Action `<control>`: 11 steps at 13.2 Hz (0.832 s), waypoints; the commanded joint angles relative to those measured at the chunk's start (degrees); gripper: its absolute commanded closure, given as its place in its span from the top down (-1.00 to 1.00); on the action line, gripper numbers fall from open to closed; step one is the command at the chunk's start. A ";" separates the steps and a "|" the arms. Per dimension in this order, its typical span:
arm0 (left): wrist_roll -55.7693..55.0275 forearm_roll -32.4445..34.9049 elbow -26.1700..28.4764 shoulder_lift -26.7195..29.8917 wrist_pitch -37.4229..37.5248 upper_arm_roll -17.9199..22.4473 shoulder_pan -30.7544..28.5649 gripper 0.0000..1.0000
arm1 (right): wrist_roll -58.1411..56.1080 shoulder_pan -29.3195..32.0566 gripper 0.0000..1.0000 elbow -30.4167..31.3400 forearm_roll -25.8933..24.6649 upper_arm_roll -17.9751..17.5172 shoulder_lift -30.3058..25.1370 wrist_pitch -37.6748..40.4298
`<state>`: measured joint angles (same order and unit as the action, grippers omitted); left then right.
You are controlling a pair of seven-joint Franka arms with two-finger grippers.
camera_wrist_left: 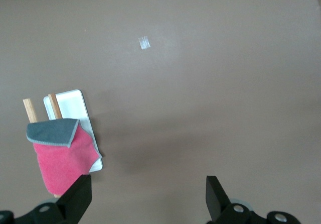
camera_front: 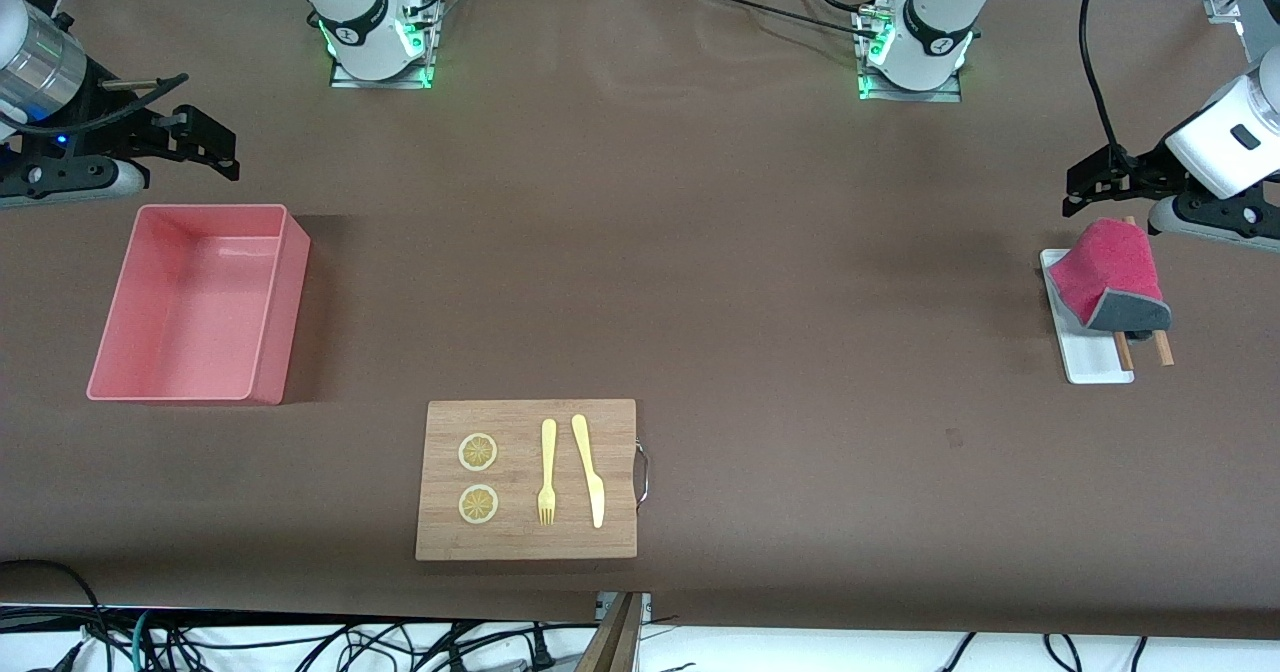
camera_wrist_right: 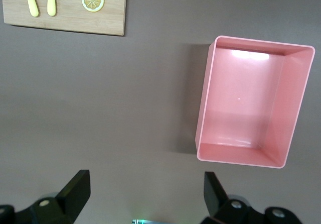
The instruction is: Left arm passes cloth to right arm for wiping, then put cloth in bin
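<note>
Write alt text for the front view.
A crimson cloth lies draped over a white tray and two wooden sticks at the left arm's end of the table, with the open left end effector above. An empty pink bin sits under the open right end effector.

We see the cloth (camera_front: 1108, 272) (camera_wrist_left: 62, 156) at the left arm's end of the bench, a small crimson-pink fluffy towel with a grey backing. It lies draped in a hump over two wooden sticks and one end of a small flat white tray, and one grey corner is folded over so the backing shows on top. Nothing grips it.

We find the bin (camera_front: 275, 302) (camera_wrist_right: 203, 103) well apart from it, at the right arm's end of the bench. It is a salmon-pink rectangular plastic tub with smooth upright walls, standing upright and open at the top, its inside bare and glossy.
</note>
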<state>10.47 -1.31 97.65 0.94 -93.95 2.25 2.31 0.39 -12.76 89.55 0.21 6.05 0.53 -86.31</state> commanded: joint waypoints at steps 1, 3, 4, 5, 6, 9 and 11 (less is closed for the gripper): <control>-0.36 -0.54 -4.73 -2.68 3.93 0.73 0.59 1.00 | 0.40 0.10 0.99 -0.51 -0.30 -0.07 -0.09 0.62; -0.45 -0.45 -5.28 -3.22 4.03 0.73 0.59 1.00 | 0.40 0.10 0.99 -0.51 -0.30 -0.07 -0.09 0.62; -0.45 -0.44 -5.28 -3.22 4.03 0.73 0.60 1.00 | 0.40 0.10 0.99 -0.51 -0.30 -0.07 -0.09 0.62; -0.45 -0.44 -5.28 -3.31 4.03 0.73 0.60 1.00 | 0.40 0.10 0.99 -0.51 -0.30 -0.07 -0.09 0.62; -0.45 -0.44 -5.28 -3.48 4.03 0.73 0.60 1.00 | 0.40 0.10 0.99 -0.51 -0.30 0.01 -0.09 0.62; -0.45 -0.45 -5.28 -3.49 5.00 0.73 0.51 1.00 | 0.40 0.10 0.99 -0.51 -0.30 0.01 -0.09 0.62; -0.53 -0.45 -5.28 -3.49 5.00 0.73 0.51 1.00 | 0.40 0.10 0.99 -0.51 -0.30 0.01 -0.09 0.62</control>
<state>10.40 -1.32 94.46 -1.64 -90.55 2.33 2.30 0.39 -12.76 89.55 0.21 6.08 0.53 -86.31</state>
